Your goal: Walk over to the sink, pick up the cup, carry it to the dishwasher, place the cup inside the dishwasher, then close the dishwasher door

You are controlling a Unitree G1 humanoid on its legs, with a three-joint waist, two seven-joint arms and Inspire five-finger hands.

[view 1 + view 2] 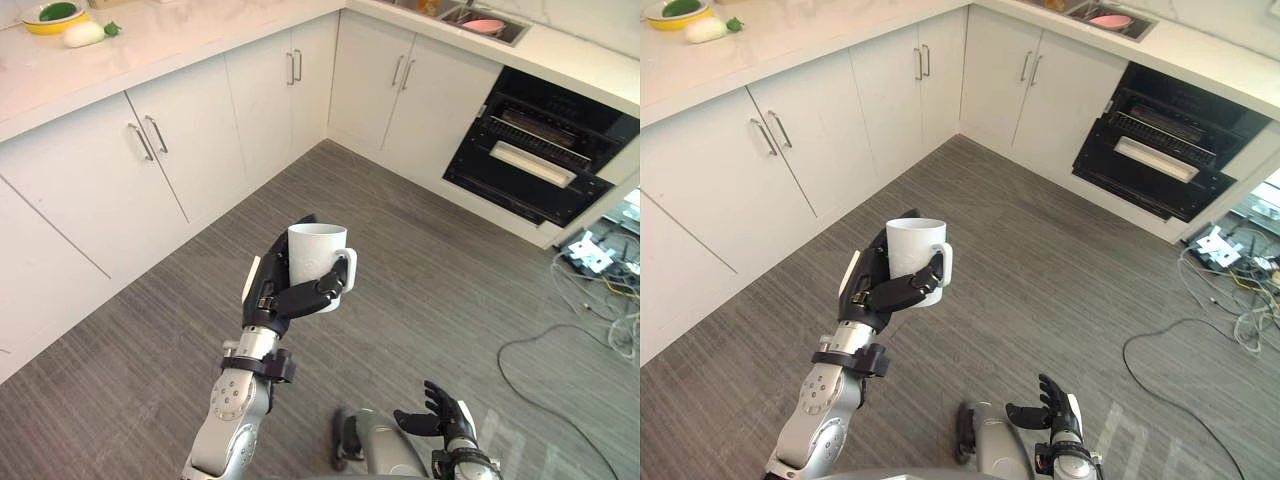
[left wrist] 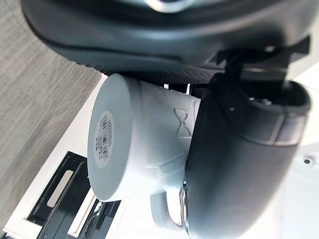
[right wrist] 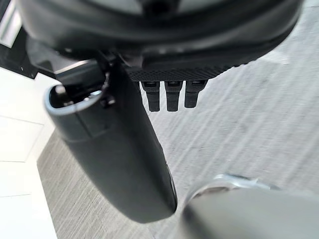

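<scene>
A white cup (image 1: pixel 318 255) with a handle is held upright above the grey floor, in the middle of the eye views. My left hand (image 1: pixel 278 290) is curled round it, thumb across the front of the cup (image 1: pixel 914 252). The left wrist view shows the cup's base and side (image 2: pixel 129 144) against the palm, thumb (image 2: pixel 234 169) pressed on it. My right hand (image 1: pixel 437 415) hangs low near the bottom edge with its fingers relaxed and nothing in it; its fingers (image 3: pixel 172 94) show over bare floor. The open black dishwasher (image 1: pixel 540 150) stands at the far right. The sink (image 1: pixel 485 22) is above it in the counter.
White cabinets (image 1: pixel 190 140) run along the left and back, meeting in a corner. A yellow bowl (image 1: pixel 52 15) and a white vegetable (image 1: pixel 85 33) lie on the left counter. Cables and a power strip (image 1: pixel 590 255) lie on the floor at right. A pink item (image 1: pixel 484 26) sits in the sink.
</scene>
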